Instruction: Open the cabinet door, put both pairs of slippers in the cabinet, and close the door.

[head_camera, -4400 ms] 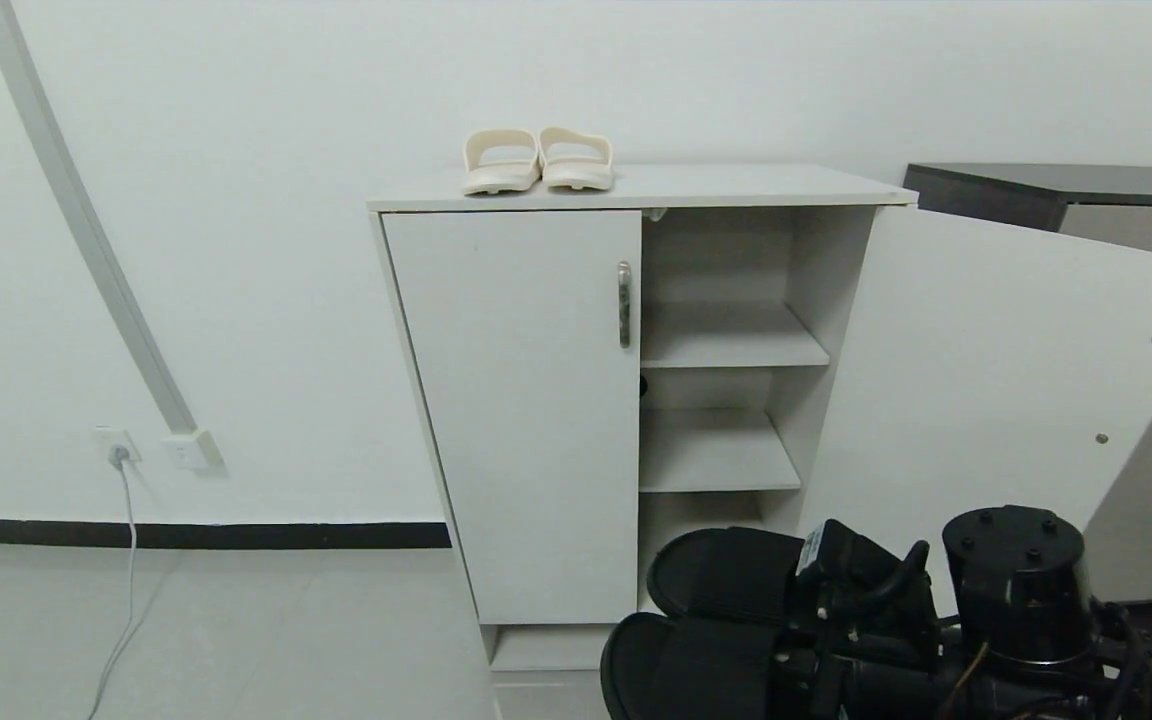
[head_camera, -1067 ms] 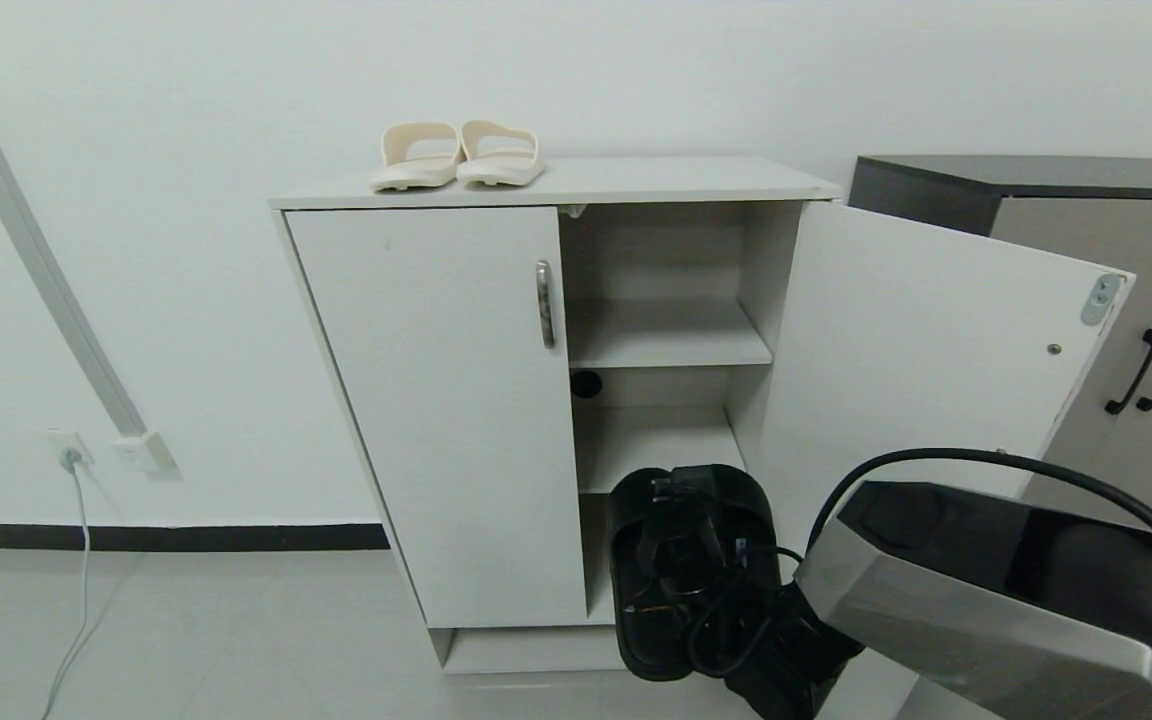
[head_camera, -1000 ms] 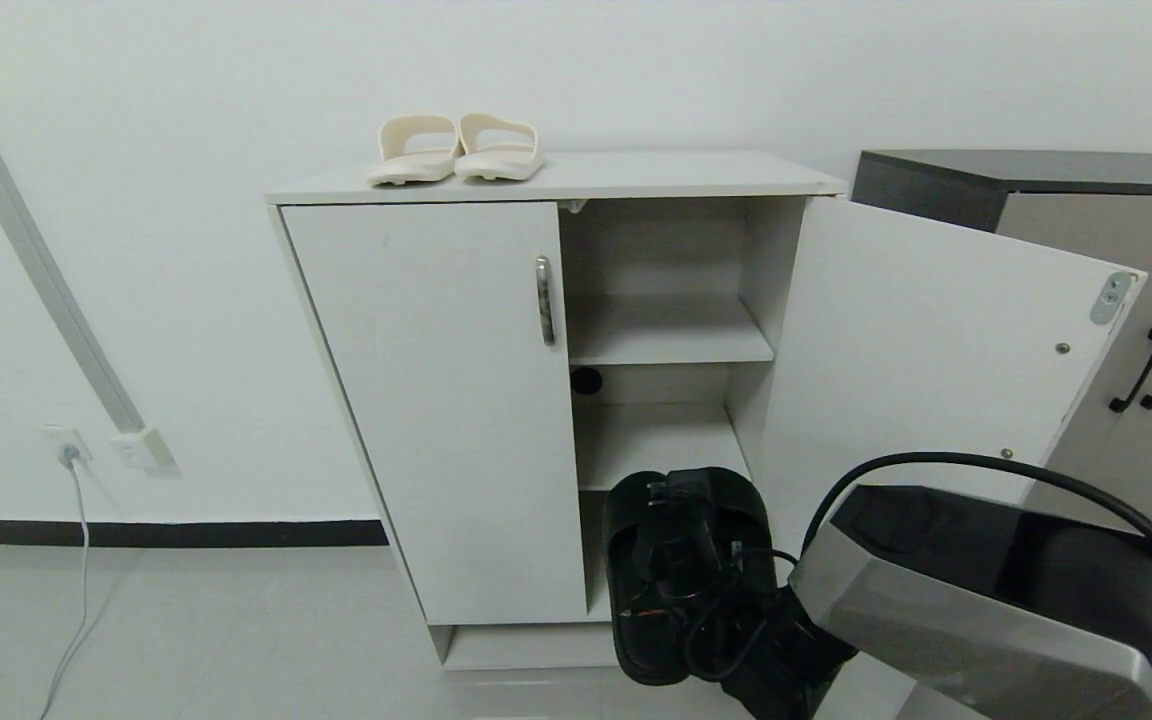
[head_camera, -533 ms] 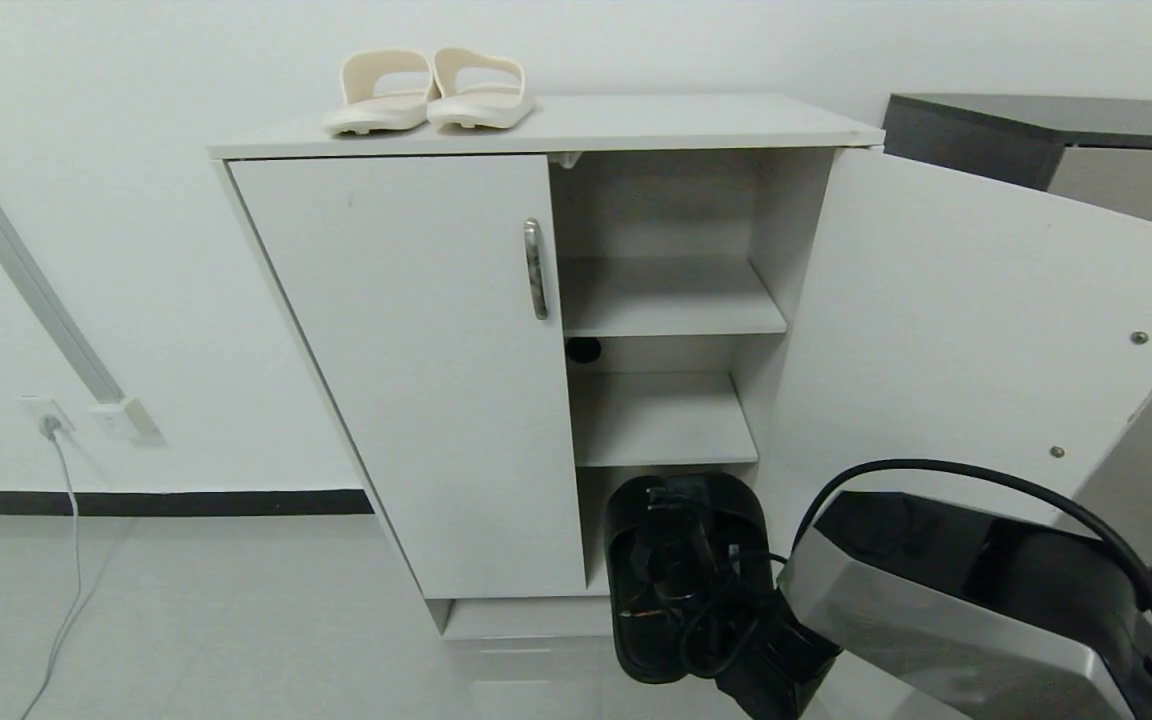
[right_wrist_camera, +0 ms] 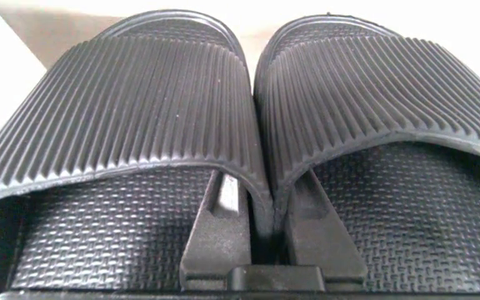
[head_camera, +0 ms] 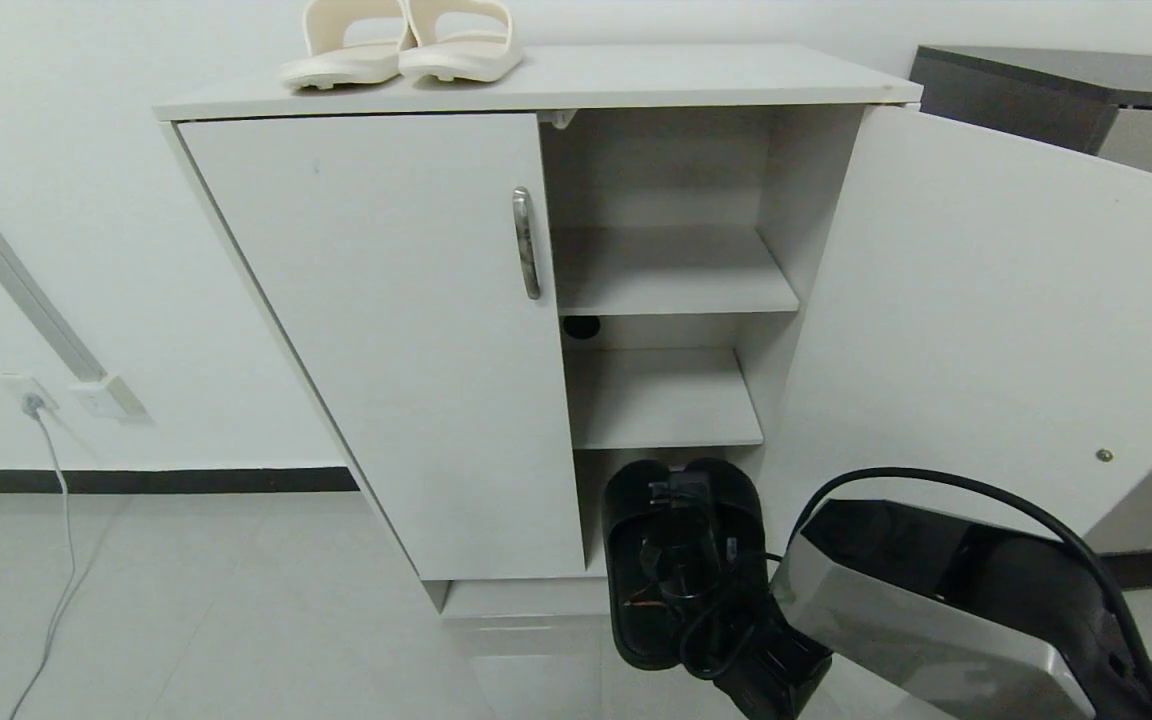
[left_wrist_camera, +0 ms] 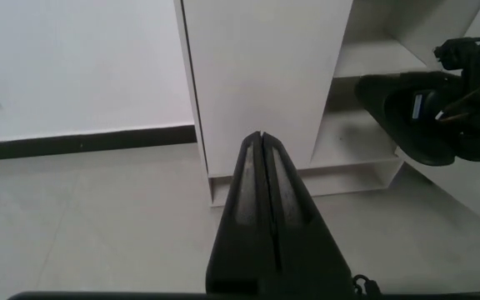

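As my head looks down at the cabinet (head_camera: 716, 75), my right arm (head_camera: 936, 610) is stretched low and forward. At its end hang the black slippers (head_camera: 626, 560), footbeds up and toes toward the lowest compartment, just at its opening. Whether the toes are already inside, I cannot tell. The right door (head_camera: 976, 320) stands wide open and the left door (head_camera: 386, 330) is shut. Two shelves lie above the black pair in the open half. The cream slippers (head_camera: 401, 45) sit side by side on the cabinet top, over the shut door.

From the left wrist, my left fingers (left_wrist_camera: 252, 200) are pressed flat together with nothing between them. They are held over the floor (left_wrist_camera: 98, 217), in front of the shut door. Farther off, the black pair hangs a little above the bottom board of the open side.

From the right wrist, my right fingers (right_wrist_camera: 222, 221) are clamped on the black pair. One finger goes under each strap, and the two inner edges are squeezed between them. The slippers lie side by side and touch. Their straps are ribbed, and their footbeds carry a small diamond pattern.
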Robot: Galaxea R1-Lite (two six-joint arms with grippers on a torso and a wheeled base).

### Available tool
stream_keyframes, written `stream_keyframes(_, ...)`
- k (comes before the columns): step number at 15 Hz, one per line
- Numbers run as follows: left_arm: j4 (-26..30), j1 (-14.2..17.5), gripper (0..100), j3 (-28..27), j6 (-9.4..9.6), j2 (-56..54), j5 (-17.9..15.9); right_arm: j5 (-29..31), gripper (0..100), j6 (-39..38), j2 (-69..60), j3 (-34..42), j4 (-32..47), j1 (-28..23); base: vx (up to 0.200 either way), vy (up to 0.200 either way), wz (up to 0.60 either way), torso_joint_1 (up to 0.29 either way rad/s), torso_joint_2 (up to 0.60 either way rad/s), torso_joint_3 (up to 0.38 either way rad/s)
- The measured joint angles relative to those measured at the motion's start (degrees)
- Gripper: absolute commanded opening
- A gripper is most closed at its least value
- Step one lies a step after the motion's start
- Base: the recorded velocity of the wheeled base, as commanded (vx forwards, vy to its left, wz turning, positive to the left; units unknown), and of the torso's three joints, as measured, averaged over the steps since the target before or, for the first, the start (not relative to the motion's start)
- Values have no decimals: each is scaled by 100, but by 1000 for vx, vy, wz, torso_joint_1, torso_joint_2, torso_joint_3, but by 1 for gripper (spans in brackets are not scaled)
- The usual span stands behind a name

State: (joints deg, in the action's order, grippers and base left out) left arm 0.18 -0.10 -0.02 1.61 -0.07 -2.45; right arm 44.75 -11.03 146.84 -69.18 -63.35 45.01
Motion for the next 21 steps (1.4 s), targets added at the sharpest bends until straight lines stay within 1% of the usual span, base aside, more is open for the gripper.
stream_keyframes(2,0,0,0,2,-2,0,-1,-110,0,433,30,68,-581,-6,0,0,0,0,0,0)
stream_keyframes(3,0,0,0,2,0,0,0,-148,0,549,38,110,-740,-24,0,0,0,0,0,0)
stream_keyframes(8,0,0,0,2,-2,0,-1,-148,0,628,51,149,-817,-52,0,0,0,0,0,0)
stream_keyframes(19,-2,0,0,2,-2,0,-1,-110,0,635,51,149,-830,-41,200,0,0,0,1,2)
stream_keyframes(21,-5,0,0,2,-2,0,-4,-105,0,751,51,182,-986,-6,0,0,0,0,0,0)
